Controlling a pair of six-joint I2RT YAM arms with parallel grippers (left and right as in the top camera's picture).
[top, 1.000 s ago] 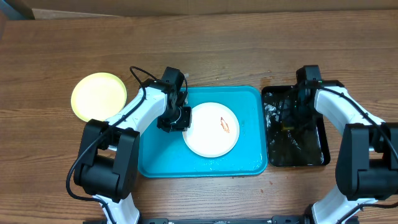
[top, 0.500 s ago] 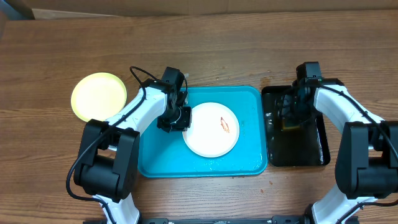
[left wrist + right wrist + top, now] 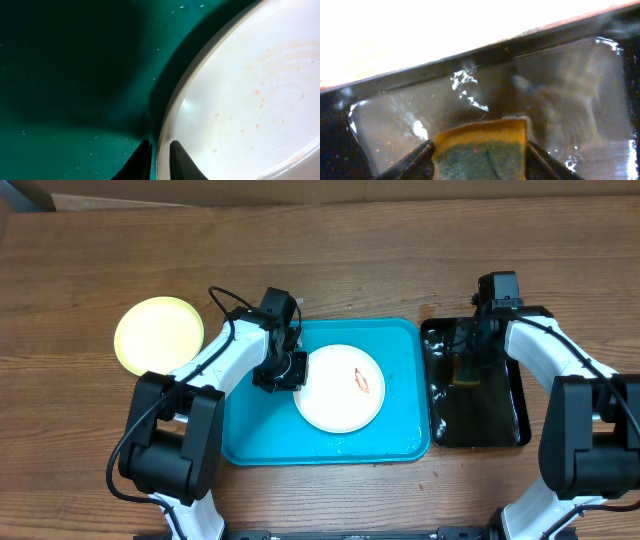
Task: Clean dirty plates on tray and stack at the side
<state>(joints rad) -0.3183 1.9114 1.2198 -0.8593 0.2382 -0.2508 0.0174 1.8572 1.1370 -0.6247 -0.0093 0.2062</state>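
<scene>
A white plate (image 3: 340, 388) with a small orange-red smear lies on the turquoise tray (image 3: 325, 442). My left gripper (image 3: 291, 370) is shut on the plate's left rim. In the left wrist view its two black fingertips (image 3: 143, 159) pinch the rim of the plate (image 3: 250, 95) over the tray floor (image 3: 70, 75). A pale yellow plate (image 3: 158, 335) lies on the table to the left. Only one white plate shows. My right gripper (image 3: 466, 366) is shut on a yellow and green sponge (image 3: 482, 150) above the black tray (image 3: 570, 85).
The narrow black tray (image 3: 500, 425) holds water and stands right of the turquoise tray. Bare wooden table (image 3: 330, 260) lies behind both trays and around the yellow plate. A dark object sits at the far left corner (image 3: 25, 192).
My right gripper has moved a little toward the far end of the black tray with the sponge in it. The left gripper and the plates have not moved.
</scene>
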